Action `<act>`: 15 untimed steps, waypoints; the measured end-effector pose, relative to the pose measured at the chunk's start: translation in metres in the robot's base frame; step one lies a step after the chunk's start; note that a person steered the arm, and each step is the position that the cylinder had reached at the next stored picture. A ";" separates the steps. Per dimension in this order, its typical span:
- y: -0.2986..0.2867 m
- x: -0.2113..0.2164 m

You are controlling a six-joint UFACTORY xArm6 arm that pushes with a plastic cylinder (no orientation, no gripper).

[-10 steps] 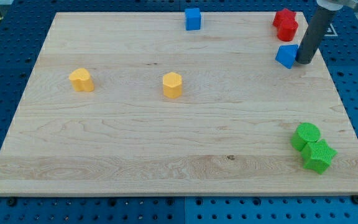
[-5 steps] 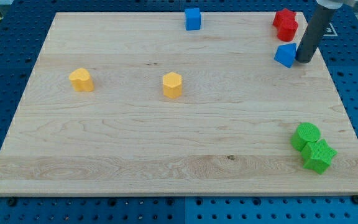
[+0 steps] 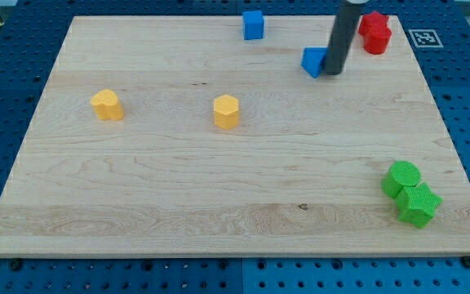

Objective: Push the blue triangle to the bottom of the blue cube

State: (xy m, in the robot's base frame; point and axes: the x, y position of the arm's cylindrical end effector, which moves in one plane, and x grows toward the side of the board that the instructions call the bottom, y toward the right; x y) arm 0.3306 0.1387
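The blue triangle [image 3: 313, 61] lies on the wooden board near the view's top, right of centre. My tip [image 3: 333, 73] touches its right side; the rod rises from there toward the view's top. The blue cube [image 3: 254, 24] sits at the board's top edge, up and to the left of the triangle, nearly two block widths of bare wood between them.
Two red blocks [image 3: 374, 32] sit together at the top right, just right of the rod. A yellow block [image 3: 107, 104] is at the left and another yellow block [image 3: 227, 111] is near the middle. Two green blocks [image 3: 410, 193] sit at the lower right.
My tip has slid to the view's left and slightly up, pushing the blue triangle with it, away from the red blocks and toward the blue cube.
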 end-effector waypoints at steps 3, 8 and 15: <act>-0.091 -0.036; -0.045 -0.022; -0.060 -0.074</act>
State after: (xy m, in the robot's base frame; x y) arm 0.2561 0.0785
